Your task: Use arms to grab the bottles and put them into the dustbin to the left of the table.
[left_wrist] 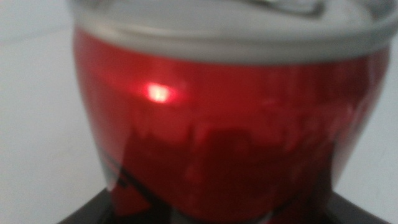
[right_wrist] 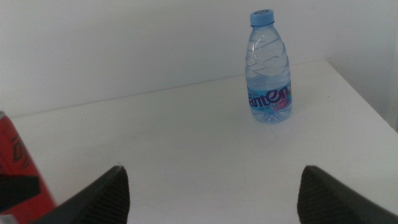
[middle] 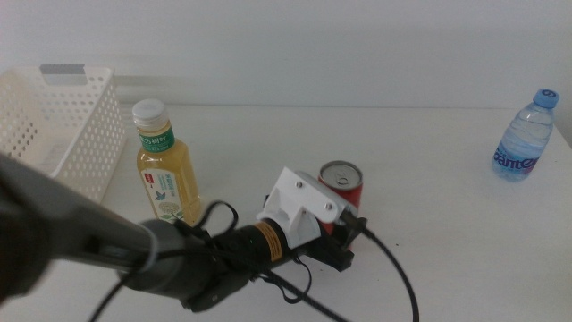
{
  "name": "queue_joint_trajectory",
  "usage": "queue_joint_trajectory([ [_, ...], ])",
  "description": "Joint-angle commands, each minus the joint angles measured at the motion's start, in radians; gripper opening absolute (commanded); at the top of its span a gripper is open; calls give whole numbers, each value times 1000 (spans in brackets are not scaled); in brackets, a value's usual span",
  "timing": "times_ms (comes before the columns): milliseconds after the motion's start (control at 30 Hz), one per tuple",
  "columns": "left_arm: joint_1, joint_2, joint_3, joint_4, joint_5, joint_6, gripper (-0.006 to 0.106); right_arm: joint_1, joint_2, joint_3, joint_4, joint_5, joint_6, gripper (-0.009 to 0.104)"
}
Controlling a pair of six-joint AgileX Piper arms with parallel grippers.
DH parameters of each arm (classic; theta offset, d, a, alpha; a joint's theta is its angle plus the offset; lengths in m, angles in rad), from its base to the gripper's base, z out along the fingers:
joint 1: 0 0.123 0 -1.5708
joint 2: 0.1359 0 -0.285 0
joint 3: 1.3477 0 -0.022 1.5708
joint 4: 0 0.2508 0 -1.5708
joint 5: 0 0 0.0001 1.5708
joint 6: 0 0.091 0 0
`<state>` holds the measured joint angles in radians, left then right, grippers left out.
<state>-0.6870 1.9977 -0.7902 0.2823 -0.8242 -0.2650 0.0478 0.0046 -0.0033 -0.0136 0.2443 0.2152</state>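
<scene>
White table [middle: 429, 233] — left claw [middle: 344, 240] at can [middle: 342, 182]

We see the red can [middle: 342, 186] upright at the frame's centre on the white desk [middle: 429, 179], its silver top closed. Left of it stands the tea bottle [middle: 166, 165], upright, with white cap and green label. The small water bottle [middle: 525, 137] with blue cap stands upright at the far right. The white perforated basket [middle: 64, 125] sits at upper left.
</scene>
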Motion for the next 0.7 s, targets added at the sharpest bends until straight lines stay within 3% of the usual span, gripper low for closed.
queue_joint_trajectory([
  [0,-2,-109,-6,2,178,-55,24,-8,-5,3,-5,-12,-3,70],
  [67,-2,-236,-11,2,382,-143,2,-8,-5,3,-5,-12,-3,70],
  [100,1,-307,-23,16,530,-148,-2,-8,-5,3,-5,-12,-3,70],
  [267,63,-523,-211,12,1176,-98,-2,-8,-5,3,-5,-12,-3,70],
  [367,177,-539,-381,-52,1471,64,-2,-8,-5,3,-5,-12,-3,70],
  [533,494,-465,-682,-255,1716,352,-2,-8,-5,3,-5,-12,-3,70],
  [667,692,-345,-864,-274,1811,373,-2,-8,-5,3,-5,-12,-3,70],
])
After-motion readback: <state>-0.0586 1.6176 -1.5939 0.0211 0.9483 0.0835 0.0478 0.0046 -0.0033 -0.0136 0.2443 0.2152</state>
